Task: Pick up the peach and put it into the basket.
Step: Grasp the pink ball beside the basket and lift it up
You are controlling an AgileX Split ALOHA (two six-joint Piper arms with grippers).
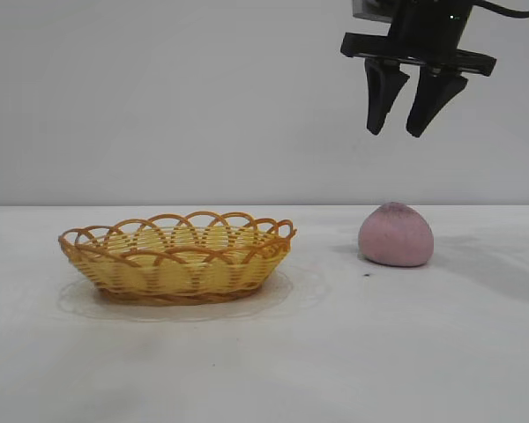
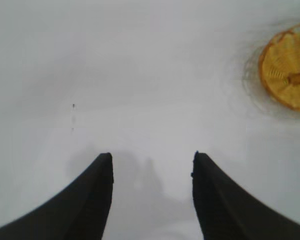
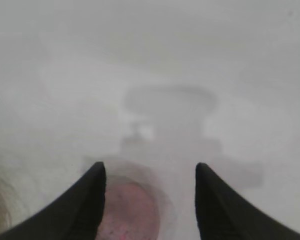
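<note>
The dusty-pink peach (image 1: 396, 234) sits on the white table, to the right of the basket (image 1: 178, 256), apart from it. The wicker basket is yellow-tan with an orange-brown looped rim and looks empty. My right gripper (image 1: 397, 132) hangs well above the peach, open and empty, fingers pointing down. In the right wrist view the peach (image 3: 127, 212) lies below, close to one finger of the right gripper (image 3: 150, 167). My left gripper (image 2: 151, 157) is open and empty over bare table, out of the exterior view. The basket (image 2: 287, 70) shows far off at the edge of the left wrist view.
A small dark speck (image 1: 367, 274) lies on the table just in front of the peach. A plain grey wall stands behind the table. The right arm's shadow falls on the table beside the peach.
</note>
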